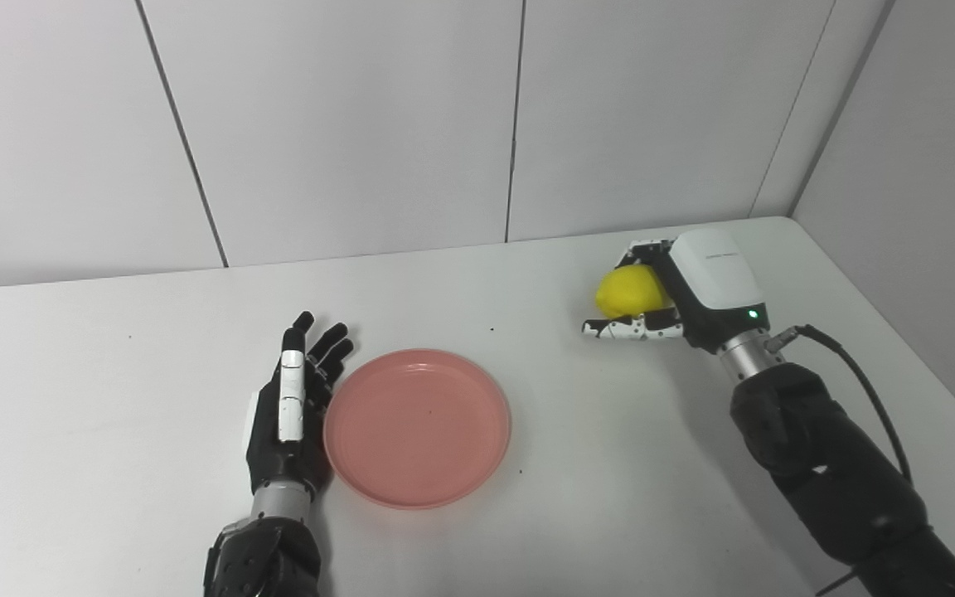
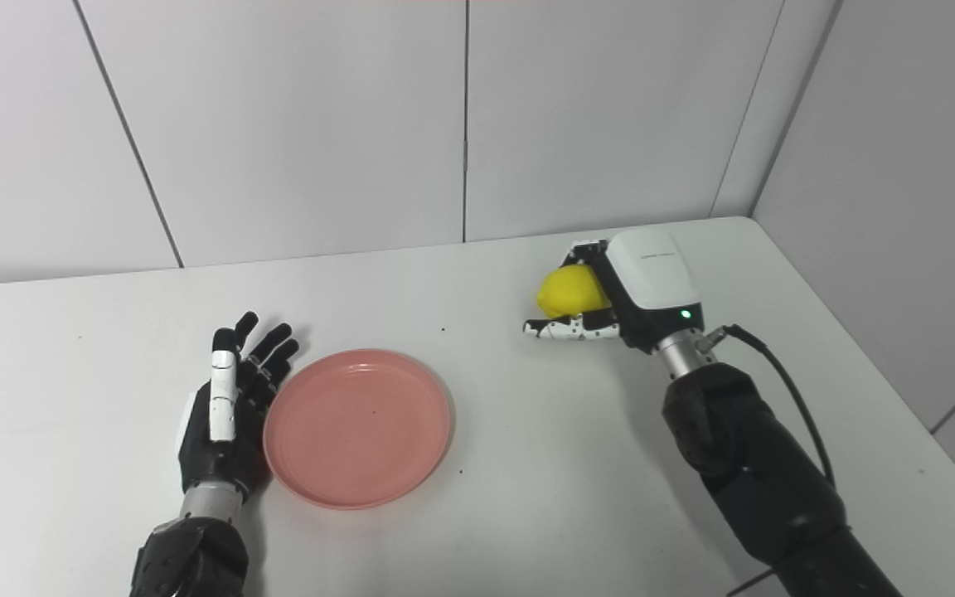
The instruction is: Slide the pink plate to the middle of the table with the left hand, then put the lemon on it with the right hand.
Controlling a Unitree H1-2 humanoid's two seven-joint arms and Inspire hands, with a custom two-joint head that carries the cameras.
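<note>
On the left of the white rectangular table (image 1: 113, 464), the black-and-white left hand (image 1: 291, 410) lies edge-on with its fingers spread and straight, holding nothing; its palm side sits against, or just beside, the left rim of the round, shallow pink plastic plate (image 1: 417, 427). The plate rests flat and bare, a little left of the table's middle. Well apart to the right, near the far right part of the table, the right hand (image 1: 652, 303) is curled around the yellow lemon (image 1: 628, 291), fingers behind it and thumb under its near side; whether the lemon is clear of the table I cannot tell.

By my reading, the slide is done or nearly so, and the step in hand is the lemon's pick-up. The next move calls for a firm hold, a lift, then a carry leftward and nearer to a spot over the plate's centre before letting go.

Count: one plate, one lemon, two hands.
</note>
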